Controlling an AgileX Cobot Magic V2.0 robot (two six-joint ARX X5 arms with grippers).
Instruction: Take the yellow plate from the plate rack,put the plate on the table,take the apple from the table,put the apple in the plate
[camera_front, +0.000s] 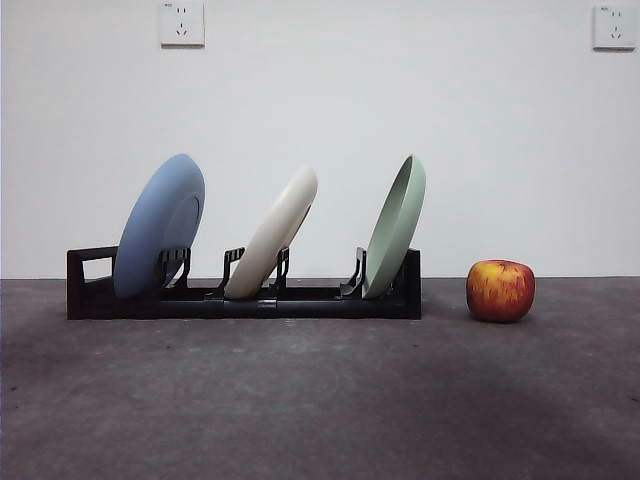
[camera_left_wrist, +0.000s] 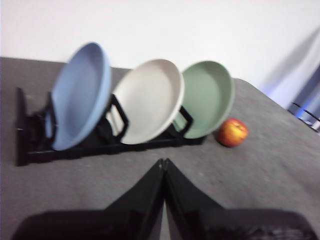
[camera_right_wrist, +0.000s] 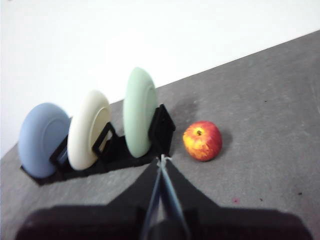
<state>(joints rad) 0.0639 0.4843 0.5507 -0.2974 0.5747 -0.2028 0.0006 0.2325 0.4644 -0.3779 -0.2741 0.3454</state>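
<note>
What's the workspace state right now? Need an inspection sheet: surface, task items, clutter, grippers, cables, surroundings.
Surface: table, dark grey, mottled.
Task items: yellow plate leaning in the middle slot of the plate rack, between the blue plate and the green plate; apple on the table beside the rack's green-plate end, apart from it.
Clutter: nothing seen.
Grippers: left gripper and right gripper both shut, empty, back from the rack.
Cables: nothing seen.
Surroundings: white wall with two sockets.
</note>
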